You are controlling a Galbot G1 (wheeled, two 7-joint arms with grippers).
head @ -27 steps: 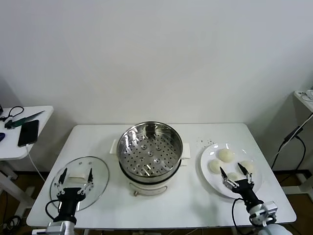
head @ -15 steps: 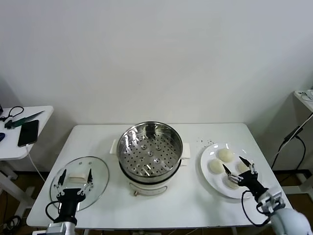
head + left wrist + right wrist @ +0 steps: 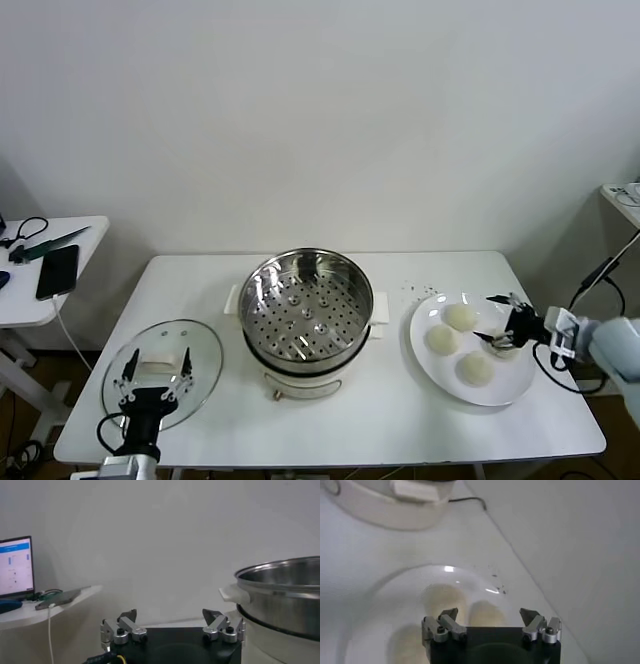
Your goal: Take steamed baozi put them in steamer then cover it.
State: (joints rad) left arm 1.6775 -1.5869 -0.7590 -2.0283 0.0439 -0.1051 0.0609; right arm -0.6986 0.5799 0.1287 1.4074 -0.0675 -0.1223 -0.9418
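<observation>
The steamer [image 3: 305, 310], a shiny steel pot with a perforated tray, stands at the table's centre on its white base; its rim also shows in the left wrist view [image 3: 285, 595]. Several cream-white baozi lie on a white plate [image 3: 508, 385] to its right, among them one at the back [image 3: 461, 316] and one at the front [image 3: 474, 368]. My right gripper [image 3: 492, 319] reaches in from the plate's right side, open, just above the rightmost baozi [image 3: 503, 340]. In the right wrist view the baozi [image 3: 442, 597] lie beyond the open right gripper [image 3: 489, 612]. My left gripper [image 3: 158, 358] is open and hovers over the glass lid [image 3: 205, 365].
A low side table [image 3: 85, 235] at the far left carries a phone [image 3: 58, 270] and cables. A shelf edge [image 3: 622, 198] and a cable stand at the far right. Bare table surface [image 3: 400, 420] lies in front of the steamer.
My right arm swung from the plate's front edge round to its right side and now reaches in sideways over the rightmost baozi. The left gripper stayed over the lid.
</observation>
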